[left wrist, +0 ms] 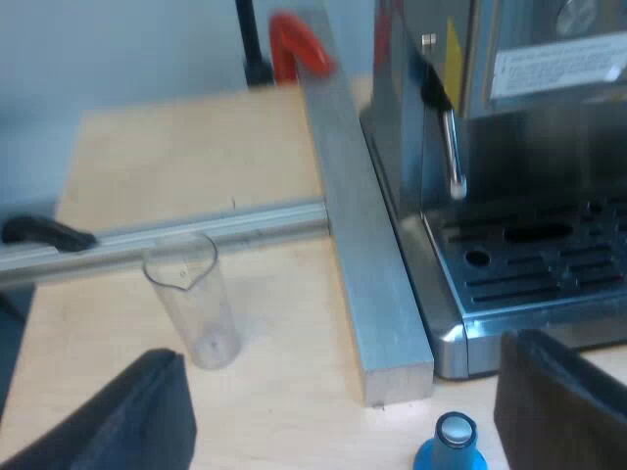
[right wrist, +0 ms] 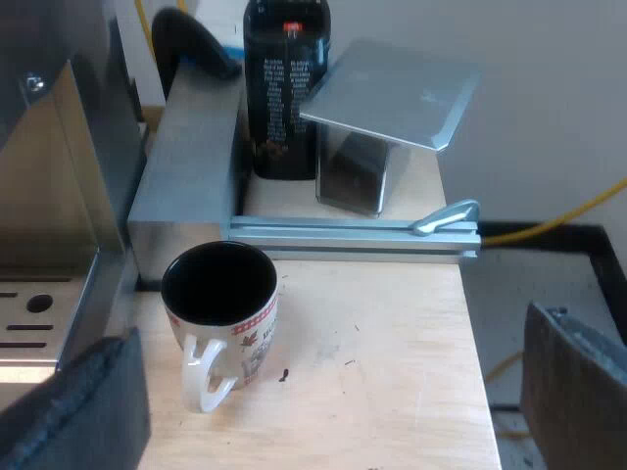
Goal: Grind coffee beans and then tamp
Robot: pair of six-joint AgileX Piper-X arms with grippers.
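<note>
progress: early, by my read. The tamper [left wrist: 451, 446] sits untouched and both grippers are empty, so grind and tamp both look still to do.
landmark: espresso machine [left wrist: 509, 196], its drip tray toward the left gripper.
left gripper [left wrist: 343, 360]: fingers spread wide, holding nothing. It hovers over the table [left wrist: 147, 166] just off the machine's front corner, with the tamper almost under it.
right gripper [right wrist: 333, 392]: fingers wide apart, holding nothing. It hangs over the table beside the machine's flank, near the mug.
tamper place: blue, on the table near the machine's front corner, apart from the body.
tamper axis: upright, long axis vertical. The pale round top faces up toward the camera, pressing face down on the table.
measuring glass [left wrist: 191, 299]: upright and looks empty, well apart from the machine, beyond the metal bar [left wrist: 362, 255] lying along the machine's side. Spout faces the left gripper.
mug [right wrist: 220, 313]: upright, mouth up, near the machine's side. White handle points toward the right gripper.
risk: the tamper is tall and narrow, so a sideways nudge could tip it.
</note>
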